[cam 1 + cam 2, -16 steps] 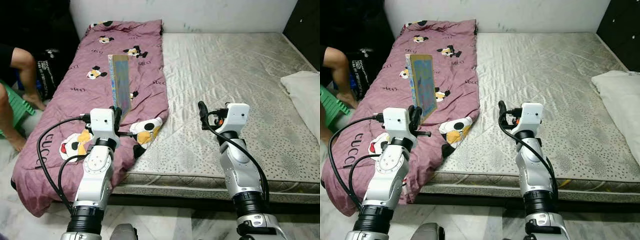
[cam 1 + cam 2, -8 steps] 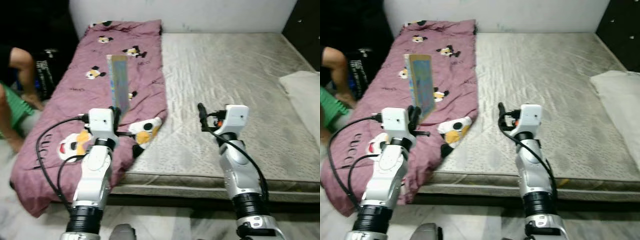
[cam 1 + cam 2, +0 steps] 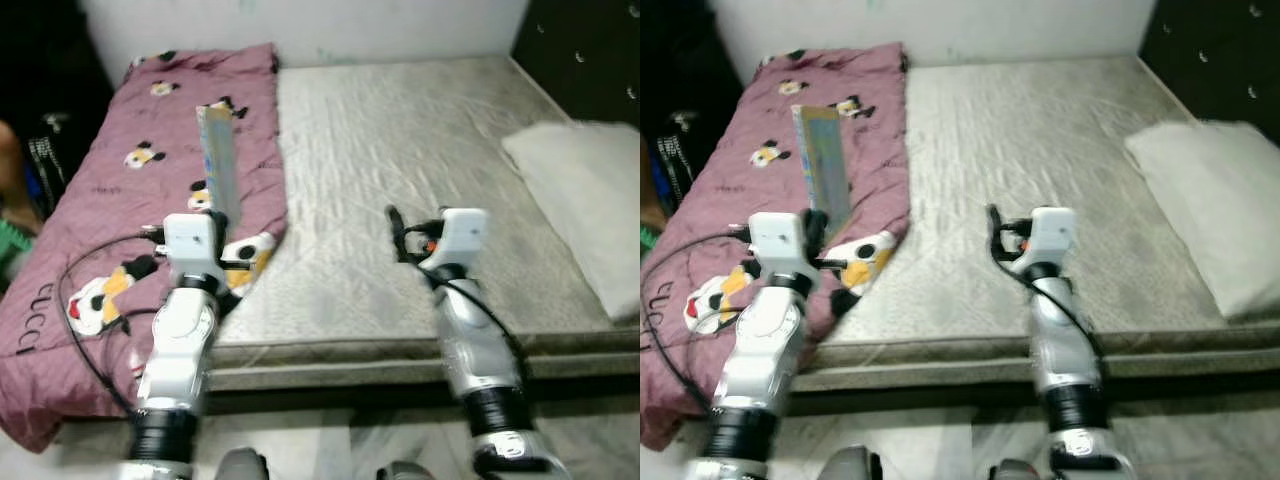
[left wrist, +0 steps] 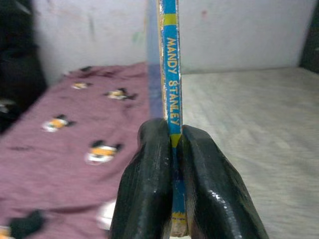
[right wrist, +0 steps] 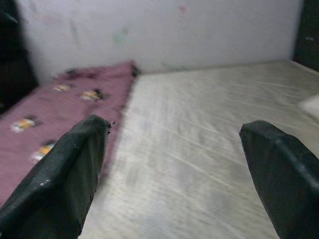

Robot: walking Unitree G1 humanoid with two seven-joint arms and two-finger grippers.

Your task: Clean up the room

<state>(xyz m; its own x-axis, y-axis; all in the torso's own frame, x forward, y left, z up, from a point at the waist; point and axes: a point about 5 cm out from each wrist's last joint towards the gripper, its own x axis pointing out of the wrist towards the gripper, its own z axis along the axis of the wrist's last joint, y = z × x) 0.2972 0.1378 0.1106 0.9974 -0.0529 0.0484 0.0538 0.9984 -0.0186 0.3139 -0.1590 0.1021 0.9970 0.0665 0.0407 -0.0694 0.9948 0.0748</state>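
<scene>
Thin children's book [image 4: 170,84], spine reads "MANDY STANLEY", stands upright in my left gripper [image 4: 173,149], fingers clamped on its lower spine, above the maroon cartoon-print blanket [image 3: 110,200] on the mattress's [image 3: 400,180] left side. My right gripper [image 5: 174,169] is spread wide, holding nothing, over bare mattress. White pillow [image 3: 580,190] lies far right.

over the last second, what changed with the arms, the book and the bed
The whole picture shifted: the camera turned right, bringing more of the pillow into sight and less of the person at the left edge. Nothing on the bed moved. The left gripper stays shut on the thin book, held upright over the purple blanket; the right gripper stays open over the mattress.
</scene>
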